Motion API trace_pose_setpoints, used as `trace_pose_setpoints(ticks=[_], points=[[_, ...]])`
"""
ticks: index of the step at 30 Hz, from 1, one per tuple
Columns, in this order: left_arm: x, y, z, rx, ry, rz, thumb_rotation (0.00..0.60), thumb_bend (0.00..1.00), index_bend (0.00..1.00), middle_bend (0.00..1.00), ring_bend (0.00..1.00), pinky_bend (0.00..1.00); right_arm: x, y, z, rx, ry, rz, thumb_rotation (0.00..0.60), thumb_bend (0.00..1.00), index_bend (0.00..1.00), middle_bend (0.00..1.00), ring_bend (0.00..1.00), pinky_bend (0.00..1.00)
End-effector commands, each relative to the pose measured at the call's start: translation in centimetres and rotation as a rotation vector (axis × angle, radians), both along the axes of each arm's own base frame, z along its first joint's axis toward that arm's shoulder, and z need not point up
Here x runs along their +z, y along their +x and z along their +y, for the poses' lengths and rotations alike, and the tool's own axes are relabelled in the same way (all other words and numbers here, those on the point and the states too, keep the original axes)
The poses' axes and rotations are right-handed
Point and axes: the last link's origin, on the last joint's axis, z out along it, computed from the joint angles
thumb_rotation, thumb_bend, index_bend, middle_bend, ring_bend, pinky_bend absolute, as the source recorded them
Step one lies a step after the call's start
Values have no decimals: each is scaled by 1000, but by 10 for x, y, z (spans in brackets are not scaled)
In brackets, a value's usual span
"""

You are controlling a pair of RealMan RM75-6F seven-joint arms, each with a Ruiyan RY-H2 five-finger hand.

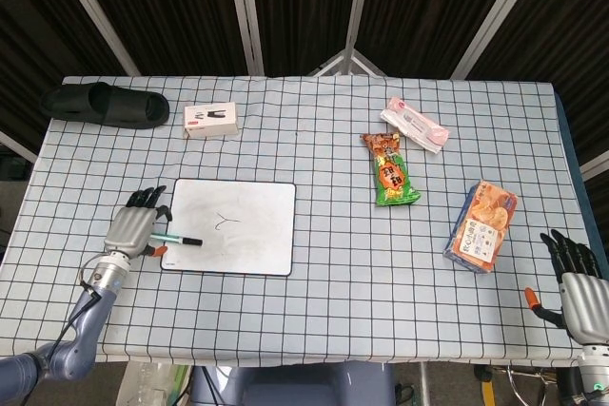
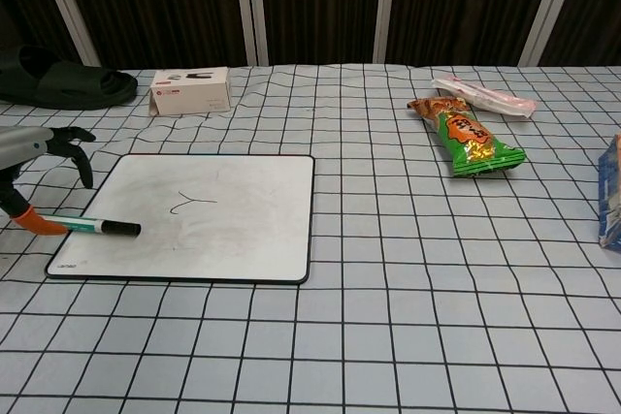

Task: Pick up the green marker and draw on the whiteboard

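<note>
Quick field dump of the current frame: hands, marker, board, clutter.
left hand: open around green marker, tip over the board's lower left
right hand: at the table's near right edge, fingers apart, holding nothing
whiteboard: flat on table, a small Y-like mark drawn
clutter: black slipper, small white box, green snack bag, pink packet, orange snack pack
</note>
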Motion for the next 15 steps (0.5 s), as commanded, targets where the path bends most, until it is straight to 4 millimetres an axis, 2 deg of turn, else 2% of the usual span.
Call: trace_pose_setpoints(ticks=[1,5,6,10,15], points=[[7,1,-4,6,14,-22,600,224,208,0,0,0,0,0,0,1,0,1,600,354,0,0,0,0],[25,6,-13,0,55,-61,600,149,20,0,0,0,0,0,1,4,4,3,600,354,0,0,0,0],[32,6,-18,2,64,-65,600,126,4,0,0,0,1,1,1,8,3,4,600,354,0,0,0,0],[59,4,-45,6,86,-34,600,52,0,0,0,0,2,2,1,44,1,26,600,354,0,0,0,0],[89,-4,-89,-52,180,17,600,48,0,0,0,0,-1,2,1,63,19,51,600,354,0,0,0,0]])
